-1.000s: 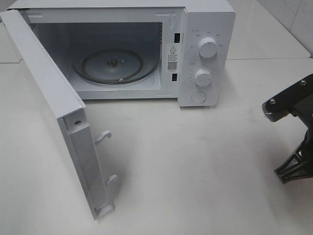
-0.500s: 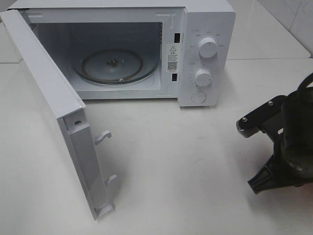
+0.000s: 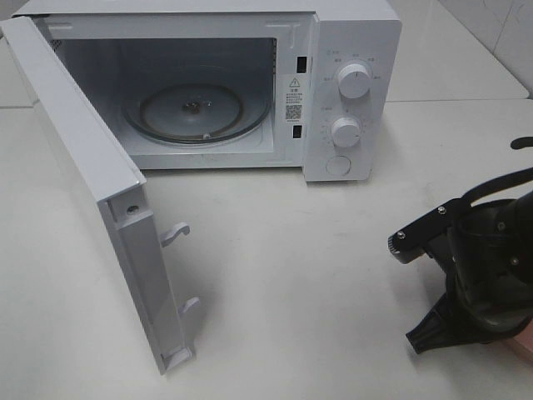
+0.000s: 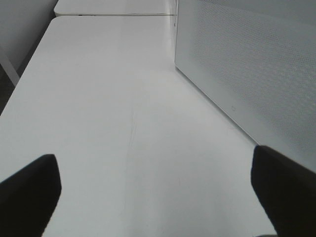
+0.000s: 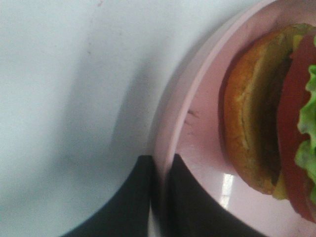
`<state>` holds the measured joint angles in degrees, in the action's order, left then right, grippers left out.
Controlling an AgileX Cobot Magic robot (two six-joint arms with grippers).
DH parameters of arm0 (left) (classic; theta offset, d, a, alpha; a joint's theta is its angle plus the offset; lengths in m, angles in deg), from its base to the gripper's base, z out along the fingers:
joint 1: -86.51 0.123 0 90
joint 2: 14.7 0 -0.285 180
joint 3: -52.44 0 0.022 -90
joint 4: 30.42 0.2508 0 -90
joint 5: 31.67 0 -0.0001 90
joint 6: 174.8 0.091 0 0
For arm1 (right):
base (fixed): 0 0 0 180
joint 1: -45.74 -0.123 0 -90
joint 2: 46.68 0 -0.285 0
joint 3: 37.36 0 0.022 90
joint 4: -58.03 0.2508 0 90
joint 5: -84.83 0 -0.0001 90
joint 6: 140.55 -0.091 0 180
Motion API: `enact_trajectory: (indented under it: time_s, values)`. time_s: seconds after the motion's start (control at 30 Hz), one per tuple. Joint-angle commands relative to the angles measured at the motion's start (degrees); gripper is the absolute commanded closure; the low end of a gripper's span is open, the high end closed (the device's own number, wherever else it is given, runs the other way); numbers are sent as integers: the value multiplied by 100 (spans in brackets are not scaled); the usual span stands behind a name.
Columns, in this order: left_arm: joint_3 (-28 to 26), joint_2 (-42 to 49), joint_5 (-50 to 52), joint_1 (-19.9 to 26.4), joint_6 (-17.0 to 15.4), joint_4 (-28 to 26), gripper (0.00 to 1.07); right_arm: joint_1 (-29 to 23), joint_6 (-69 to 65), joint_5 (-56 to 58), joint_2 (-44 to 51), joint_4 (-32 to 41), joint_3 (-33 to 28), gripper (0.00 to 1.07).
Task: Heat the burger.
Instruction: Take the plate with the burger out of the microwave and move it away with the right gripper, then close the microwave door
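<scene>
In the right wrist view the burger [image 5: 266, 113] sits on a shallow pink plate [image 5: 197, 108], showing its golden-brown bun, red tomato and green lettuce. My right gripper [image 5: 160, 165] is shut on the plate's rim, one finger inside and one outside. From the high camera, the right arm [image 3: 475, 275] is low at the table's right front. It hides the burger there, and only a pink sliver of the plate [image 3: 525, 343] shows. My left gripper [image 4: 155, 173] is open with nothing between its fingers, next to the microwave door's perforated panel [image 4: 247, 64].
The white microwave [image 3: 350, 50] stands at the back with its door [image 3: 83, 167] swung wide open toward the front left. Its glass turntable [image 3: 196, 112] carries nothing. Two dials [image 3: 354, 82] sit on its right panel. White table [image 3: 291, 275] lies between the microwave and the right arm.
The right arm has moved left and toward the table's front edge, with its gripper now shut. The microwave and its door have not moved.
</scene>
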<state>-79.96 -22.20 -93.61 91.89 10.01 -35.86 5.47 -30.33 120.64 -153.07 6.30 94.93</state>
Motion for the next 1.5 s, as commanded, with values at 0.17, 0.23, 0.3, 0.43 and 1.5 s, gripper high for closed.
enact_trajectory:
  time_s: [0.17,0.23,0.3,0.43,1.5]
  values:
    - [0,46,63,11,-6,-11,9,23,-636,252,-23,-481,-264,101]
    - [0,46,63,11,-6,-11,9,23,-636,252,-23,-447,-264,99]
    - [0,46,63,11,-6,-11,9,23,-567,269,-17,-401,-264,93]
    - [0,46,63,11,-6,-11,9,23,-321,281,57,-229,-235,81]
    - [0,46,63,11,-6,-11,9,23,5414,613,3787,3822,934,29]
